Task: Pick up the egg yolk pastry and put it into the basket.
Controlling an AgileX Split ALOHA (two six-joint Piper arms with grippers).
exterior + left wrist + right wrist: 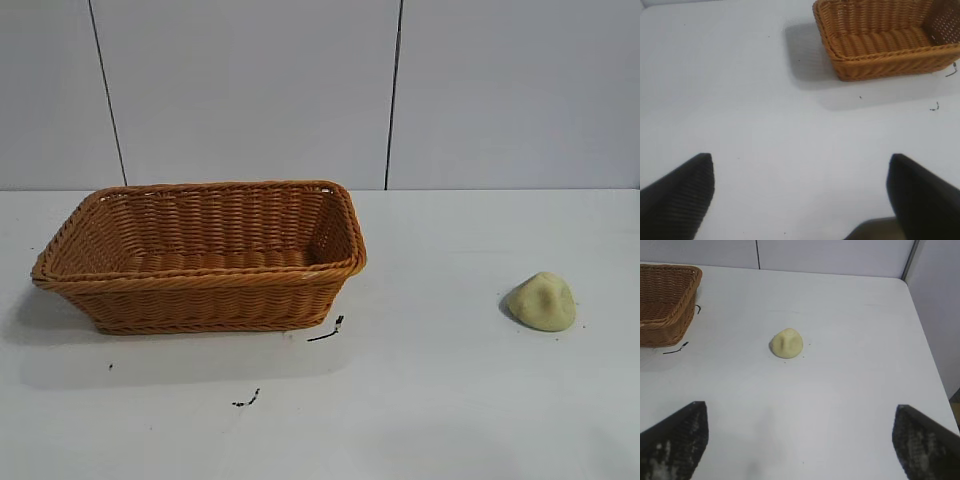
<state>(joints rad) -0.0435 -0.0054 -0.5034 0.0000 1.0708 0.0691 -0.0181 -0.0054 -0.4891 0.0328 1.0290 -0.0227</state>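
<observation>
The egg yolk pastry (541,301), a pale yellow-green lump with a dented top, lies on the white table at the right of the exterior view. It also shows in the right wrist view as the egg yolk pastry (786,343), well ahead of my right gripper (801,412), which is open and holds nothing. The orange-brown woven basket (200,285) stands at the left, with nothing showing inside it. My left gripper (801,165) is open over bare table, some way from the basket (880,60). Neither arm shows in the exterior view.
Small black scribble marks (327,332) lie on the table by the basket's front corner, with another mark (246,400) nearer the front. A grey panelled wall (320,90) stands behind the table. The table's edge (925,335) runs beyond the pastry on the side away from the basket.
</observation>
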